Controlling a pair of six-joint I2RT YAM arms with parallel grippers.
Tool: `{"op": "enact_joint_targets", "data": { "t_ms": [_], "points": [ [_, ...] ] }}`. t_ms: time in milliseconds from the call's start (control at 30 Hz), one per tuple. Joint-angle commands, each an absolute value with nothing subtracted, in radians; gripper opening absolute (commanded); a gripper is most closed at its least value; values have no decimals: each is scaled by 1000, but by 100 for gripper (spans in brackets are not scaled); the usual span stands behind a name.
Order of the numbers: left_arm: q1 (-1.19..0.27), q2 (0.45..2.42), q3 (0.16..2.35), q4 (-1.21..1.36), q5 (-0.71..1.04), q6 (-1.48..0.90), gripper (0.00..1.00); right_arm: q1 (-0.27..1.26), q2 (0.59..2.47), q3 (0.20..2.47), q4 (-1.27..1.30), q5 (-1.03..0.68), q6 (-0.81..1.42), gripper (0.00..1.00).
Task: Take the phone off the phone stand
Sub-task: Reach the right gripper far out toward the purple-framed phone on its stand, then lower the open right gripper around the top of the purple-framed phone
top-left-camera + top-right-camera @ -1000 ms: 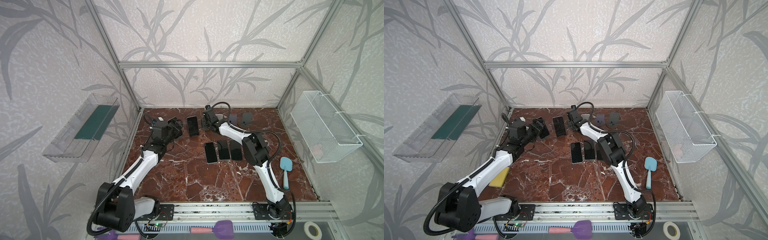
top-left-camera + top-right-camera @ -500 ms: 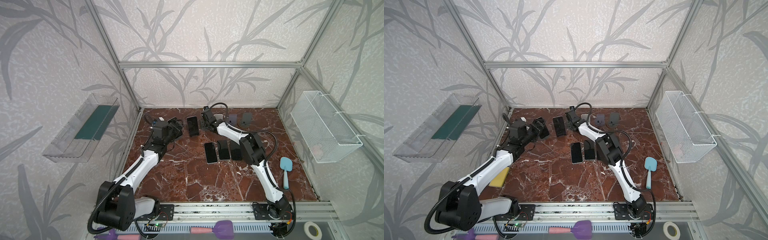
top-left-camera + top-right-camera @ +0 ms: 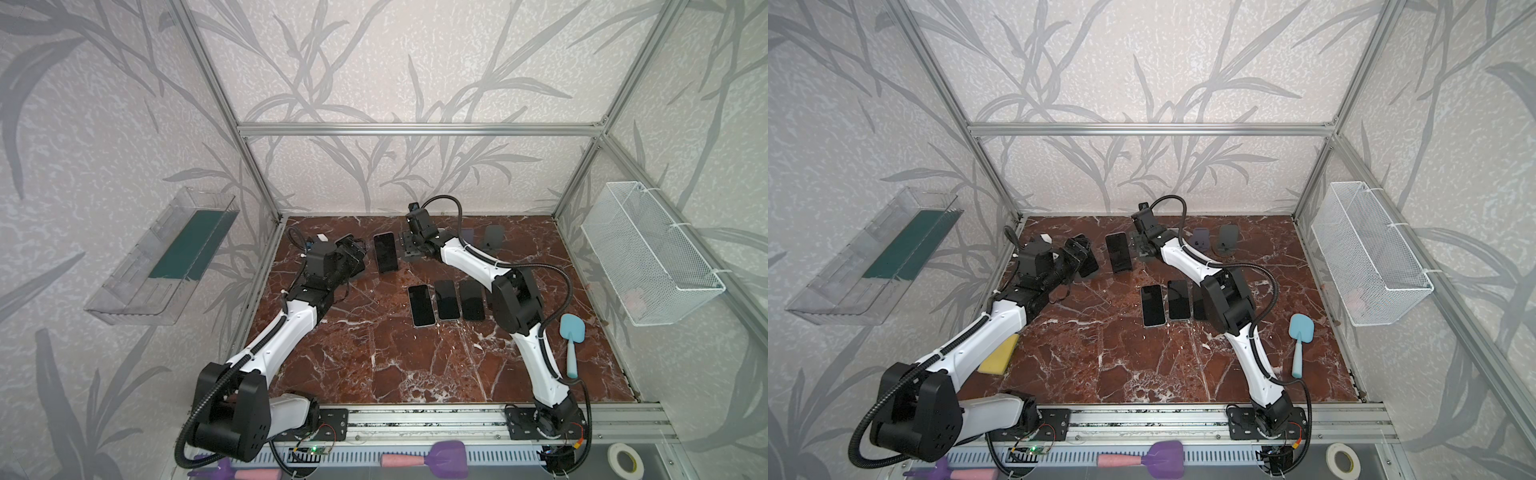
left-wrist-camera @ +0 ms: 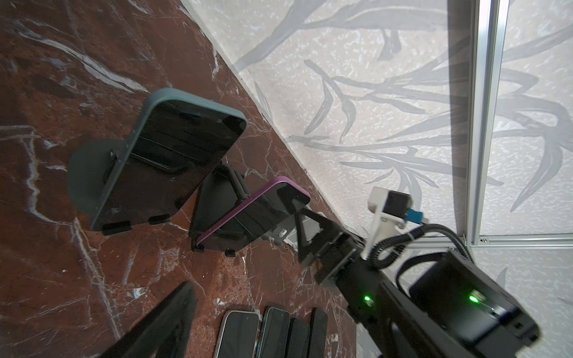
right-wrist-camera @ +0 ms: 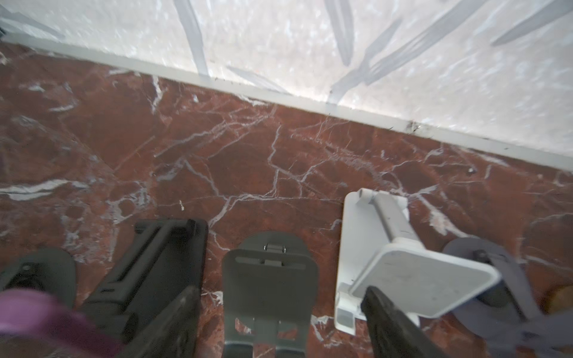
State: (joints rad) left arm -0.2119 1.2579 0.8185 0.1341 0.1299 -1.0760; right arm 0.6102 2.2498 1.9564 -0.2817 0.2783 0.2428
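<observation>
Right wrist view shows where I am in the job: my right hand [image 5: 280, 291] hangs with its fingers [image 5: 176, 322] spread, and nothing lies between them except an empty grey stand [image 5: 269, 276] beneath. The purple-cased phone [image 4: 257, 210] I am after leans in its black stand [image 4: 217, 192] near the middle of the worktop's [image 3: 374, 365] back edge. Its purple edge lies outside one finger, so I judge I am beside it, not around it, and the grasp is not yet made.

Next I need to shift sideways until both fingers straddle the phone's top. Then I close on it and lift it up and clear of the stand's front lips without tipping the stand. I must also avoid knocking the grey-cased phone [image 4: 173, 161] propped just beside it.

My left hand [image 3: 353, 255] waits towards the back-left corner. It is spread.
</observation>
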Motion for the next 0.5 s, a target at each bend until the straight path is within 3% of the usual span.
{"op": "enact_joint_targets", "data": {
  "t_ms": [0, 333, 467],
  "points": [
    [-203, 1219, 834, 129, 91, -1042, 90, 611, 2114, 1868, -240, 275, 282, 82],
    [-165, 1208, 813, 158, 76, -1056, 93, 614, 1811, 1496, -23, 11, 531, 83],
    [-152, 1209, 810, 161, 81, -1073, 93, 642, 1756, 1409, 18, 41, 550, 83]
  ]
}}
